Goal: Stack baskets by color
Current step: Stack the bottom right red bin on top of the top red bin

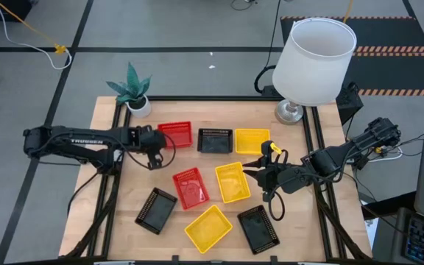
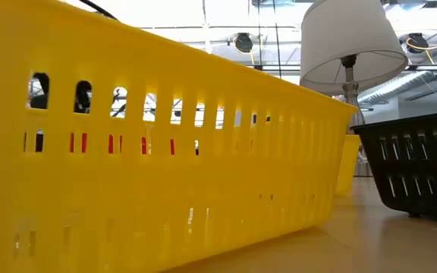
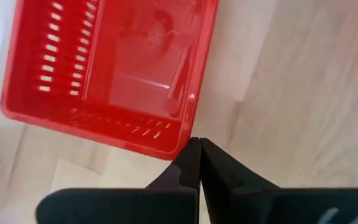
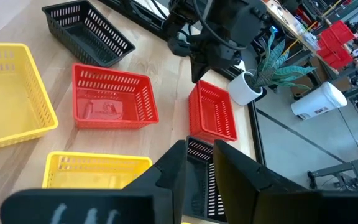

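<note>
Eight baskets are showing from above, all lying open side up on the wood. Three are sitting in a row at the back: a red basket (image 1: 175,134), a black basket (image 1: 215,140) just beside it, and a yellow basket (image 1: 252,140) after that. Nearer the middle, a second red basket (image 1: 191,187) is lying tilted beside a second yellow basket (image 1: 232,182). Along the front, another black basket (image 1: 157,210), a third yellow basket (image 1: 208,227) and a last black basket (image 1: 258,228) are lying apart, each turned at its own angle.
</note>
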Controlling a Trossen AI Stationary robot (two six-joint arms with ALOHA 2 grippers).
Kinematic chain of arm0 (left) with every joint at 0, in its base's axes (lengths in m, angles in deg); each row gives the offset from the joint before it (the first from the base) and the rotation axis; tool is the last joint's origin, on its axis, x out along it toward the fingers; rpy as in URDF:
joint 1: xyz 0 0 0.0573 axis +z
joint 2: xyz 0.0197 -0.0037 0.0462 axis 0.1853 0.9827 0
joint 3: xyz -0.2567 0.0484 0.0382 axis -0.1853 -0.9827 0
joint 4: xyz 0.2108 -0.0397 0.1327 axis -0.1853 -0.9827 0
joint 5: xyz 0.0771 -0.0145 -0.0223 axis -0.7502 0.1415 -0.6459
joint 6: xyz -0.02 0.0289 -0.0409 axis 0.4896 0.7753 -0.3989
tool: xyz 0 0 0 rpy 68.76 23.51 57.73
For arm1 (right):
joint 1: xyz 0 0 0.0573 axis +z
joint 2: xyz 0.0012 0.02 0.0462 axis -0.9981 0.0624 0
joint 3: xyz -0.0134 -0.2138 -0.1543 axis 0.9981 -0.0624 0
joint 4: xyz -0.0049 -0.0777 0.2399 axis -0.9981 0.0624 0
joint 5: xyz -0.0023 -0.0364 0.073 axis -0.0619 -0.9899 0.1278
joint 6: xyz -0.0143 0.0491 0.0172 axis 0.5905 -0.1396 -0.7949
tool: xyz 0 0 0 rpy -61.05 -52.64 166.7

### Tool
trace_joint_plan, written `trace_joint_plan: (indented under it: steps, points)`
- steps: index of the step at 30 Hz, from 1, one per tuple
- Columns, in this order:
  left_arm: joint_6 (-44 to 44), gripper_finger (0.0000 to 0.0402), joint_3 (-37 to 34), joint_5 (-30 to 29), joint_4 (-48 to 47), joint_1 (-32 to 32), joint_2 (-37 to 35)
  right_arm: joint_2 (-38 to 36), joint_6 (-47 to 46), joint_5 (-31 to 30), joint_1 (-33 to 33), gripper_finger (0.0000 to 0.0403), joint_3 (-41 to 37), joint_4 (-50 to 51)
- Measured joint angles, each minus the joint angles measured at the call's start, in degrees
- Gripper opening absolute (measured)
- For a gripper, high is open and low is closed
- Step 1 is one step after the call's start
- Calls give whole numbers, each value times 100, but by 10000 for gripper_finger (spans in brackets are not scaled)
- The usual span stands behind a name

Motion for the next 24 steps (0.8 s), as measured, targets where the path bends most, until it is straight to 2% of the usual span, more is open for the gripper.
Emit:
trace_joint_plan:
  steps: [6,11,13,16,19,21,24]
  points:
    - [-266,8,4,-440,-17,140,0,1,2,0,0,73,0,1]
    - [-647,4,377,598,-295,73,4,0,23,0,0,73,0,1]
    - [-637,9,546,619,-202,-64,4,0,24,0,-2,73,0,1]
    - [-159,17,668,358,466,-339,2,0,24,0,-2,73,0,1]
    - [465,31,671,-206,1030,-582,15,0,17,0,-2,73,0,1]
    - [642,49,675,-592,1135,-668,133,0,15,0,-2,73,0,1]
    - [680,90,649,-761,1081,-664,349,0,7,0,2,73,0,5]
